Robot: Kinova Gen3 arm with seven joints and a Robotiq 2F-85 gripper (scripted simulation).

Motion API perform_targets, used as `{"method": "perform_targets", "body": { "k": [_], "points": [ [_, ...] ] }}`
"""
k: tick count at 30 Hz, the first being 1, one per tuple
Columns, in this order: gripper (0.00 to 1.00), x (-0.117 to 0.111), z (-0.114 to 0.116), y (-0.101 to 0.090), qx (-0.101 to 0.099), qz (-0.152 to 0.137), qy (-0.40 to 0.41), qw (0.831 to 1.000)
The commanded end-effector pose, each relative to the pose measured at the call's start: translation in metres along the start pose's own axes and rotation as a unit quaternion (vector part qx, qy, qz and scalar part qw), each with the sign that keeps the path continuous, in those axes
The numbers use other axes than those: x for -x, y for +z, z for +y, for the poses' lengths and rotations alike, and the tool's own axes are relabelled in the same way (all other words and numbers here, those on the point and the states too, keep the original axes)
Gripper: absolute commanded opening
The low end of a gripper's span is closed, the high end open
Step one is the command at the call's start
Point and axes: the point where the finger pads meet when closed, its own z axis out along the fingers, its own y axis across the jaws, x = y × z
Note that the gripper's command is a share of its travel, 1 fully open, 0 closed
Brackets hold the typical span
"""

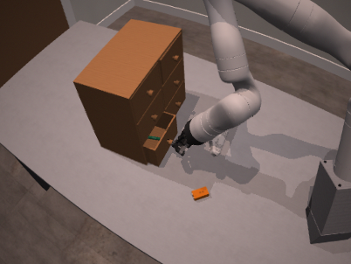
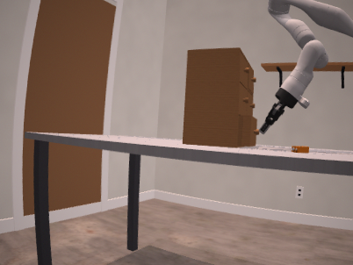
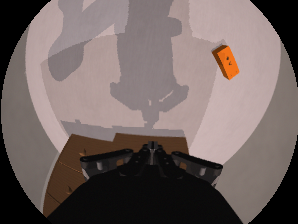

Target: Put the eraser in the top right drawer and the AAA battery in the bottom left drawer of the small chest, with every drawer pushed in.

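The AAA battery [image 1: 154, 138] seems done but for its drawer: a green cylinder lies in the bottom left drawer [image 1: 162, 148] [image 2: 248, 127] [image 3: 150, 140], which juts from the chest [image 1: 127, 57] [image 2: 212, 96] [image 3: 61, 172]. The pincer [image 1: 178, 149] [image 2: 262, 131] [image 3: 152, 147], pressed together on nothing, is by its knob; pushing it in looks left. The top row looks shut; whether the eraser is inside, I cannot tell. An orange block [image 1: 200, 192] [image 2: 301, 149] [image 3: 226, 62] lies between chest and the tabletop's [image 1: 109, 197] [image 2: 110, 140] [image 3: 250, 110] near edge. Only the top view shows the drawer's inside; the exterior shows the pincer above the tabletop.
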Motion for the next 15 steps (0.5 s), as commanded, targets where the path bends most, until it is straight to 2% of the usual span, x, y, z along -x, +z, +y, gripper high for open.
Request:
{"method": "perform_targets", "body": {
  "k": [1, 15],
  "points": [
    [0.00, 0.008, -0.004, 0.004, -0.004, -0.001, 0.003, 1.000],
    [0.00, 0.026, -0.006, 0.014, -0.007, -0.007, 0.003, 1.000]
  ]
}}
